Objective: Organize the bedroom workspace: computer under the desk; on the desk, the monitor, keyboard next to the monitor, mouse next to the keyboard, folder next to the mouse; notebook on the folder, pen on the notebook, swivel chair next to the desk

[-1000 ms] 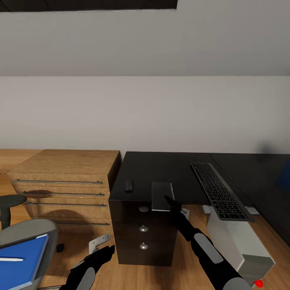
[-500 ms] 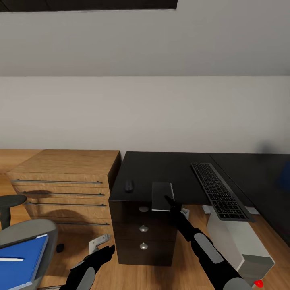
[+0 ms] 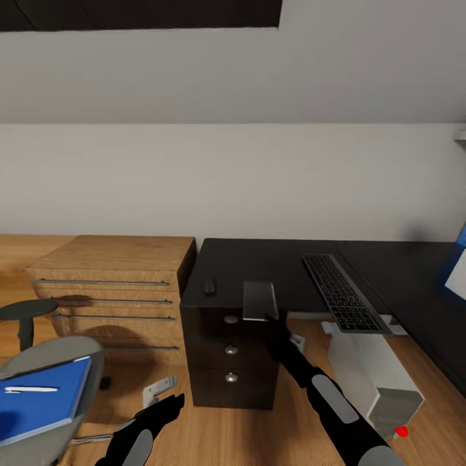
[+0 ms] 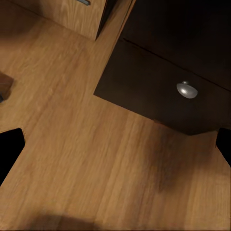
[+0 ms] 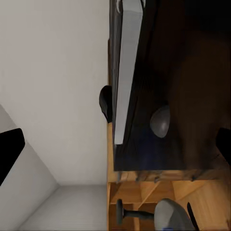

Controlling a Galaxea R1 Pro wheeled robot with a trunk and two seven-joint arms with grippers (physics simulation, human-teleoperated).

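At the front edge of the matte black desk [image 3: 259, 259] lies a thin grey rectangular slab [image 3: 260, 301], probably the notebook, one short end jutting past the edge. The right gripper [image 3: 270, 321] sits just below that overhang, and its wrist view shows the fingers spread wide and holding nothing. If the slab is to be picked up, the overhanging end is the place to pinch. It is thin and smooth, so the grip should close flat across both faces without nudging the small black oval mouse [image 3: 210, 286] beside it. The flat dark keyboard [image 3: 340, 292] lies further right, above the white boxy computer [image 3: 372, 372]. The blue folder [image 3: 45, 401], with a white pen [image 3: 31, 389] on it, rests on the grey swivel chair [image 3: 71, 353]. The left gripper [image 3: 169, 409] hangs open over the wood floor.
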